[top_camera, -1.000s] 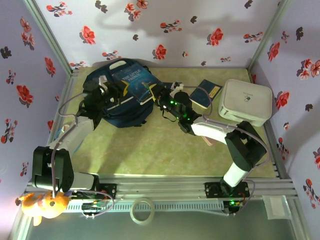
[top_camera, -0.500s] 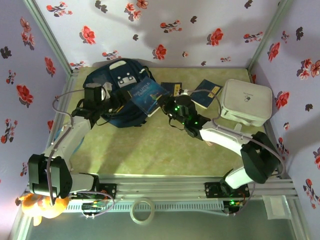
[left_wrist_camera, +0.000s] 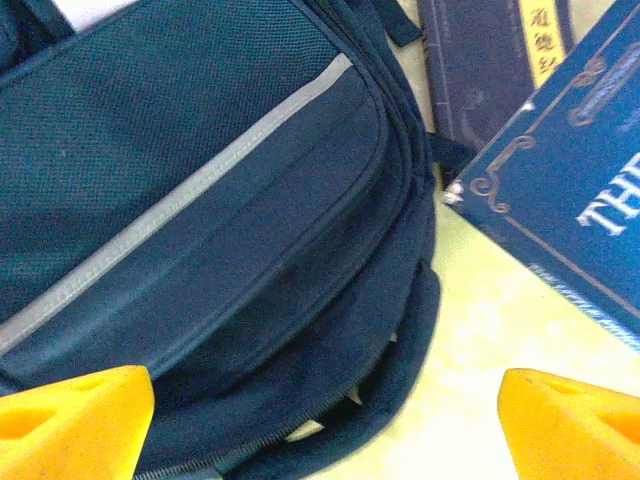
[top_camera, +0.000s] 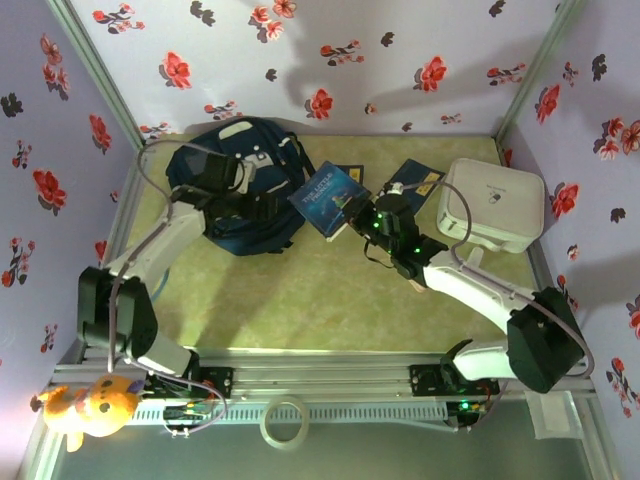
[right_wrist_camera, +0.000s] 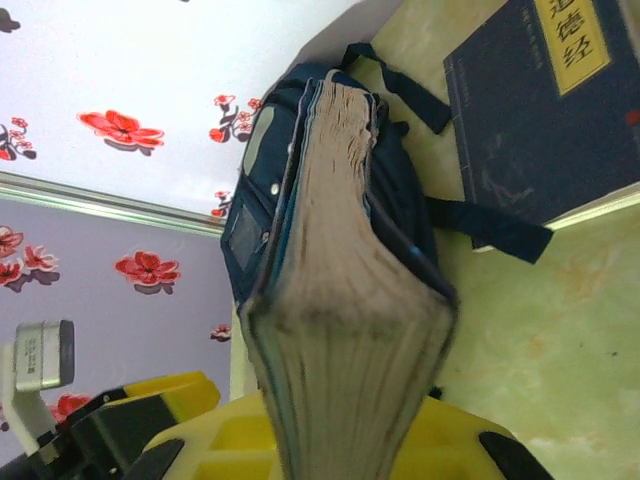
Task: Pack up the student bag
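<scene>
- Top external: we note the left gripper [top_camera: 243, 198] poised over the student bag [top_camera: 240, 160], which lies directly beneath it.
- Left wrist: its jaws stand wide with nothing between them; the bag's front pocket [left_wrist_camera: 200, 250] sits under and ahead of the fingertips [left_wrist_camera: 75, 420].
- Right gripper [top_camera: 358, 215] is clamped on a blue book [top_camera: 328, 197], with the bag just beyond the book's far end.
- Right wrist: a dark book [right_wrist_camera: 545, 110] lies flat ahead-right of the fingers.
- White box [top_camera: 492, 203] sits to that gripper's right, a short gap away.

Lilac walls [top_camera: 400, 40], red and dark flower print; pale green marbled tabletop [top_camera: 300, 300]; aluminium rail [top_camera: 330, 375] along near edge.
</scene>
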Controlling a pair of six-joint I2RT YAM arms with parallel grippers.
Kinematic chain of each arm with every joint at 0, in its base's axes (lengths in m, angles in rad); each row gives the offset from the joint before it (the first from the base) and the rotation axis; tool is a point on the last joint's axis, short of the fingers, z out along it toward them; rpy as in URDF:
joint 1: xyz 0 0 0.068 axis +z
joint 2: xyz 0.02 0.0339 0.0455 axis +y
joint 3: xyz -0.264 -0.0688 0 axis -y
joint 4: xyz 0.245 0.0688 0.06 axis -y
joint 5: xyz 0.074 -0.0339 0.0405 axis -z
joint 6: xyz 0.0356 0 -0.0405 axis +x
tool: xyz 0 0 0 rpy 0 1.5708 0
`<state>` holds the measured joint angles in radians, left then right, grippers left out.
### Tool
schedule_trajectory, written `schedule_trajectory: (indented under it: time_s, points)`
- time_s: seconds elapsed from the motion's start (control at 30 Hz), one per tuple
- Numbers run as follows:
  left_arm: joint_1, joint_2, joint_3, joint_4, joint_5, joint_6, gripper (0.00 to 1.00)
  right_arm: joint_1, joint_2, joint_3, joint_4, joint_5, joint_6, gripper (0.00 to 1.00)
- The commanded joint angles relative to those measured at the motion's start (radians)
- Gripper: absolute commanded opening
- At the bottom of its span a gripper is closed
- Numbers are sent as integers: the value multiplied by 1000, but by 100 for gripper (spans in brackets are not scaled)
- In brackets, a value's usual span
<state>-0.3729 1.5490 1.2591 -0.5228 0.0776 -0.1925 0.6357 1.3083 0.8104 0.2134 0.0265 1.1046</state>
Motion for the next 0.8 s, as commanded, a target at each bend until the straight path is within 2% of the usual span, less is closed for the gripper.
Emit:
schedule_trajectory:
  time_s: [0.0, 0.1, 0.17, 0.3, 0.53, 0.77]
  points:
    - [-40, 96, 101, -103, -111, 228, 82, -37, -42, -1, 25, -15, -61, 4]
    - [-59, 195, 212, -211, -116, 323, 66, -69, -50, -15, 4, -25, -88, 4]
    - [-66, 252, 289, -276, -113, 366, 60, -88, -54, -22, -4, -33, -109, 4]
    - [-76, 358, 401, -352, -119, 441, 55, -114, -54, -12, -48, -49, -125, 4]
    - [-81, 503, 502, -387, -181, 484, 51, -130, -39, 0, -58, -47, -129, 5]
    - [-84, 556, 508, -344, -272, 494, 45, -131, -5, 29, -61, -46, -134, 6]
